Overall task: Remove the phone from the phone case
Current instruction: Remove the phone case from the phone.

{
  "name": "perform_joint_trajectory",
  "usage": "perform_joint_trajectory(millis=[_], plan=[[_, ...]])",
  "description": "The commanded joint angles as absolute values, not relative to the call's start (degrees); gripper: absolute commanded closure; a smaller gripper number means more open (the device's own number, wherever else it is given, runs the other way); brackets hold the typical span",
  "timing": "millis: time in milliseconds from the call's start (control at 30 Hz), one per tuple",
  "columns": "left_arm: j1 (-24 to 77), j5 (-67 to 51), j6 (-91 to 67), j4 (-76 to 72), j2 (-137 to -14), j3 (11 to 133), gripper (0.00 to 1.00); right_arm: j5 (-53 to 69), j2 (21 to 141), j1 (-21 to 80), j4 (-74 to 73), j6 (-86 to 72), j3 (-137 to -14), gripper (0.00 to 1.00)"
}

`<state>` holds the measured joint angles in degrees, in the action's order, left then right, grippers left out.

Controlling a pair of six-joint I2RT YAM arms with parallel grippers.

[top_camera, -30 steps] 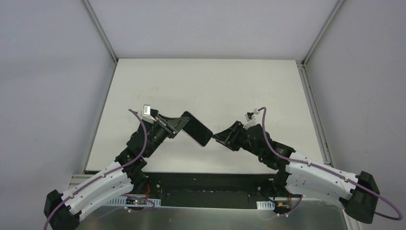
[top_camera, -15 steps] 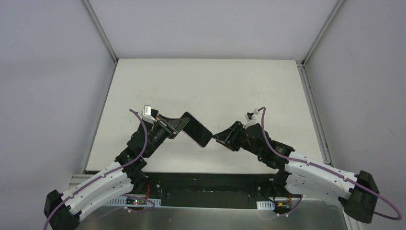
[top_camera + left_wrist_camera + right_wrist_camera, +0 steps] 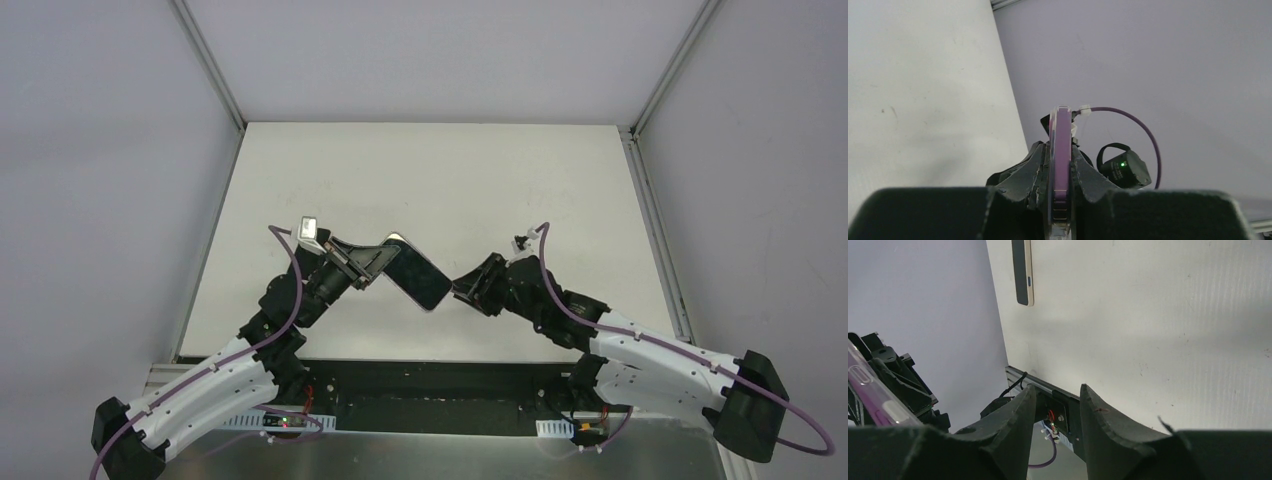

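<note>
The phone point(image 3: 418, 278), dark-faced with a purple edge point(image 3: 1062, 145), sits inside its clear phone case point(image 3: 1052, 131). It is held off the table, slanting down to the right. My left gripper point(image 3: 382, 262) is shut on its upper left end, and in the left wrist view both fingers point(image 3: 1035, 167) press flat on the case's two faces. My right gripper point(image 3: 460, 289) is open just off the phone's lower right corner, not touching it. Nothing lies between its fingers point(image 3: 1020, 407). The cased phone's purple edge point(image 3: 870, 397) shows at the far left of the right wrist view.
The white table point(image 3: 440, 180) is bounded by grey walls and metal rails point(image 3: 655, 210). Its near edge carries a rail with wiring point(image 3: 1053, 420). A thin dark bar with a tan edge point(image 3: 1023, 270) lies at the border of the white surface in the right wrist view.
The phone's free end has shifted slightly right and down, closer to the right gripper. The right gripper has barely moved. Neither grip has changed.
</note>
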<state>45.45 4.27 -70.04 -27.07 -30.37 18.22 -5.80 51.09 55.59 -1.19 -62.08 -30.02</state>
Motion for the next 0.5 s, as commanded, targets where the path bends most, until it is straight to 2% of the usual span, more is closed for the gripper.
perform_joint_trajectory(millis=[0,200,467], plan=[[45.92,3.2,-72.36,-35.24,-28.99,21.33,1.0,-6.73,49.92,55.46,-1.56,-61.61,-31.47,0.59],[45.96,5.38,-71.7,-35.24,-28.0,20.33,1.0,-9.13,41.27,55.52,-6.43,-56.77,-30.58,0.51],[45.97,9.5,-74.28,-35.24,-30.66,21.74,1.0,-0.7,34.12,58.25,7.53,-51.44,-25.55,0.44]])
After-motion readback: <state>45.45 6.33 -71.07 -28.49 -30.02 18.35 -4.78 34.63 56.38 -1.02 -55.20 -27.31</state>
